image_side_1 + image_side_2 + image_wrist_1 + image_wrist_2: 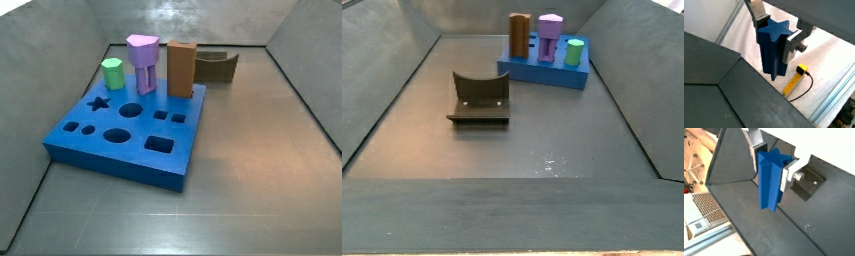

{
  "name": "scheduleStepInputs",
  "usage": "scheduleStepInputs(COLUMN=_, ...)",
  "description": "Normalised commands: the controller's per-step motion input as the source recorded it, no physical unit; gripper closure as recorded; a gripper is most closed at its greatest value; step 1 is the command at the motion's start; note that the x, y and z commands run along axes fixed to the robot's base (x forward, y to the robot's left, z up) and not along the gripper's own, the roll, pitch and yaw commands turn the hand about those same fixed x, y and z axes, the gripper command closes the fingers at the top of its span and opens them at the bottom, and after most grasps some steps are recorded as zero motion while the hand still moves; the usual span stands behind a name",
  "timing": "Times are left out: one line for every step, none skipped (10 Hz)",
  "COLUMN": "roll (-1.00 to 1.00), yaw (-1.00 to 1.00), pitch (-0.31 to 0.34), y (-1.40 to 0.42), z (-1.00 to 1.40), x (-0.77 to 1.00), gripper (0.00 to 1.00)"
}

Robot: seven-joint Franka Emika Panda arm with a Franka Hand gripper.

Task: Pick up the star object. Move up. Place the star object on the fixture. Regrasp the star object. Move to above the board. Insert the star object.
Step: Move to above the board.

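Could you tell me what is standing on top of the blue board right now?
On the board stand a green peg, a purple peg and an orange-brown peg. How deep they sit is hidden. The star object is off it, held in the gripper jaws.

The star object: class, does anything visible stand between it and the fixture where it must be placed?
Nothing visible does. The gripper holds the star object out of both side views. The fixture stands apart from the board and its pegs, its notch open.
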Motion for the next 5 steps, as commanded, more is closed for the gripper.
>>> scheduleStepInputs(roll=-0.05, yaw=0.04, pitch=0.136, y=-0.02, z=0.27, x=0.01, gripper=1.00)
scheduleStepInputs(roll=-1.00, yaw=-0.10, pitch=-0.049, y=-1.00, z=-0.01, x=-0.51, gripper=1.00)
scheduleStepInputs(roll=-1.00, yaw=-0.10, pitch=-0.051, y=-1.00, z=-0.04, x=-0.50, gripper=1.00)
scheduleStepInputs(roll=-1.00, yaw=-0.10, pitch=-0.066, y=-1.00, z=-0.03, x=-0.54, gripper=1.00)
scheduleStepInputs(roll=-1.00, yaw=-0.11, pitch=-0.068, y=-1.00, z=-0.05, x=-0.55, gripper=1.00)
